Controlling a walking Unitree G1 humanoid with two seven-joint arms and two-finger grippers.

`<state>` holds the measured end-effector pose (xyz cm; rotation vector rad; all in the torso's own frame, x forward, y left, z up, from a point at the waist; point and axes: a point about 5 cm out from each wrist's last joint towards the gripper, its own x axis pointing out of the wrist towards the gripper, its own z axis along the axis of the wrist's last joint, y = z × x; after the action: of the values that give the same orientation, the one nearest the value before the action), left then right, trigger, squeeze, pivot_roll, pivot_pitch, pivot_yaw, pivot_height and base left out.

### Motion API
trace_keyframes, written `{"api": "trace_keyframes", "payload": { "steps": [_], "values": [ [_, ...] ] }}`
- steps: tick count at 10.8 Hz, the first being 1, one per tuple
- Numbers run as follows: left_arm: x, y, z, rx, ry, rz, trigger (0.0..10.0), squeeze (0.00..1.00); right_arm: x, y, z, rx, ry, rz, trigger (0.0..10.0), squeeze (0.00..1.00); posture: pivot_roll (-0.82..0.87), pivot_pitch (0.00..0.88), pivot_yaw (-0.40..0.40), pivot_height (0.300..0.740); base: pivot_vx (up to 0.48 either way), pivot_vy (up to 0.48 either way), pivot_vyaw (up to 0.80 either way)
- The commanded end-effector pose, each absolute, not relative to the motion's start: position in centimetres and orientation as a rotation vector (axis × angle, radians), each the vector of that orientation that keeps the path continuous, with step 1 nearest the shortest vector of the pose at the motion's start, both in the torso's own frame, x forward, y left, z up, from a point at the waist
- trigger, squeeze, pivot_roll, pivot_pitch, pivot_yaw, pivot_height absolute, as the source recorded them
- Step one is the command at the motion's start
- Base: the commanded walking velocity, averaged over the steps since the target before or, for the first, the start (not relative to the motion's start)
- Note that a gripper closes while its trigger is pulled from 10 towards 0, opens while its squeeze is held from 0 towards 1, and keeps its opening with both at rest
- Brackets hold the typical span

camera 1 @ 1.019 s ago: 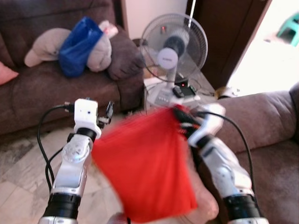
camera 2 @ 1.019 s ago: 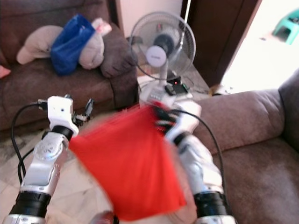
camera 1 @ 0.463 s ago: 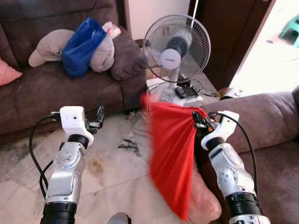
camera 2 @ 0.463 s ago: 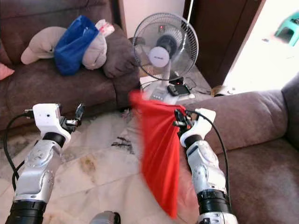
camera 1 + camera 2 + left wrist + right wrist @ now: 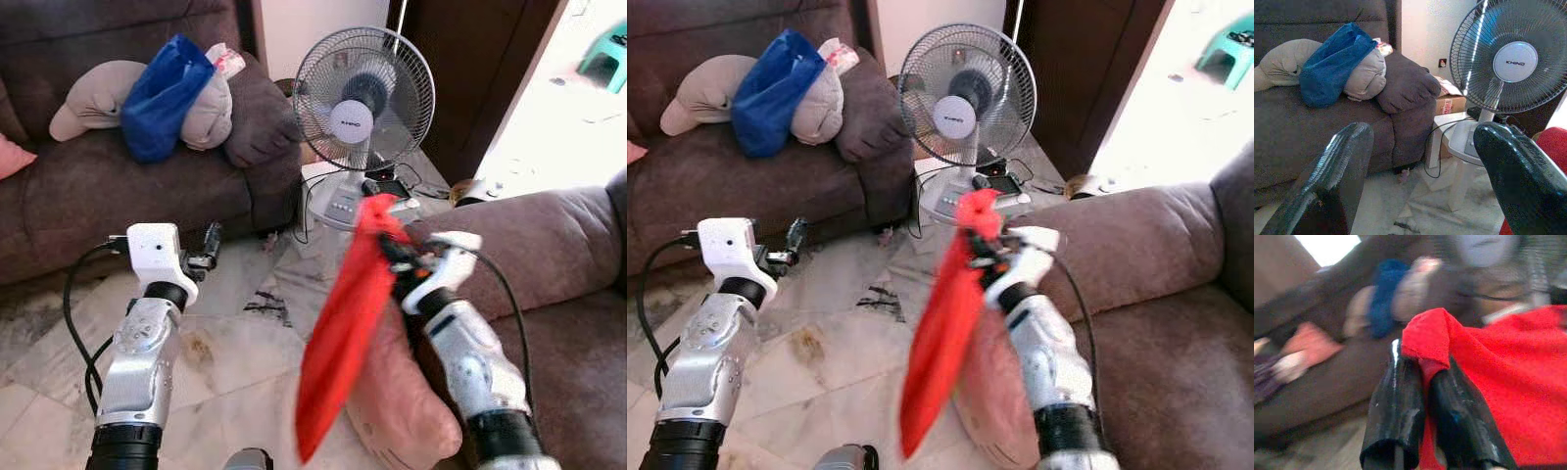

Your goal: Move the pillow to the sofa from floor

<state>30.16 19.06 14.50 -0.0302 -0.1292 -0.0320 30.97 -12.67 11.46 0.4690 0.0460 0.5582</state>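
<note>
A red cloth (image 5: 341,328) hangs limp in the air, turned edge-on, with its lower end trailing toward my left. My right gripper (image 5: 389,252) is shut on its top corner, just in front of the armrest of the brown sofa (image 5: 549,255) on my right. In the right wrist view the two black fingers (image 5: 1397,396) pinch a fold of the red fabric (image 5: 1488,382). My left gripper (image 5: 209,245) is held up over the floor, away from the cloth; in the left wrist view it (image 5: 1425,147) is open with nothing between its fingers.
A pink cushion (image 5: 407,401) leans against the right sofa's base below my right arm. A standing fan (image 5: 362,93) is ahead on a low white stand. A second brown sofa (image 5: 118,186) at the back left carries beige cushions and a blue bag (image 5: 165,96).
The red cloth has swung from flat between both arms to hanging edge-on from the right gripper. The right arm pulled back slightly.
</note>
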Motion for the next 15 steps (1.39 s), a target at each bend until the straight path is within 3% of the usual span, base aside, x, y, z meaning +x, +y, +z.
{"api": "trace_keyframes", "payload": {
  "steps": [1,5,8,11,12,15],
  "values": [
    [30.3,19.3,15.1,-0.037,-0.141,-0.027,10.0,0.00,30.8,-11.7,15.1,0.477,-0.117,0.692,10.0,0.00,0.16,0.000,-0.021,0.740,0.000,0.000,0.00],
    [30.5,20.0,15.7,-0.041,-0.159,-0.003,10.0,0.00,28.8,-9.6,16.3,0.504,-0.143,0.956,10.0,0.00,0.16,0.000,-0.027,0.740,0.000,0.000,0.00],
    [30.4,20.1,15.8,-0.048,-0.165,0.006,10.0,0.00,28.0,-9.1,16.8,0.529,-0.149,1.041,10.0,0.00,0.16,0.000,-0.030,0.740,0.000,0.000,0.00],
    [30.2,22.2,14.8,-0.272,-0.130,0.107,10.0,0.00,27.6,-9.0,16.8,0.530,-0.140,1.083,10.0,0.00,0.16,0.000,-0.033,0.740,0.000,0.000,0.00],
    [30.0,23.0,14.7,-0.316,-0.127,0.124,10.0,1.00,27.5,-9.1,16.8,0.527,-0.134,1.089,10.0,0.00,0.16,0.000,-0.036,0.740,0.000,0.000,0.00],
    [28.3,25.1,13.0,-0.336,-0.069,0.114,10.0,1.00,27.3,-9.1,16.7,0.525,-0.124,1.104,10.0,0.00,0.16,0.012,-0.045,0.740,0.000,0.000,0.00]
  ]
}}
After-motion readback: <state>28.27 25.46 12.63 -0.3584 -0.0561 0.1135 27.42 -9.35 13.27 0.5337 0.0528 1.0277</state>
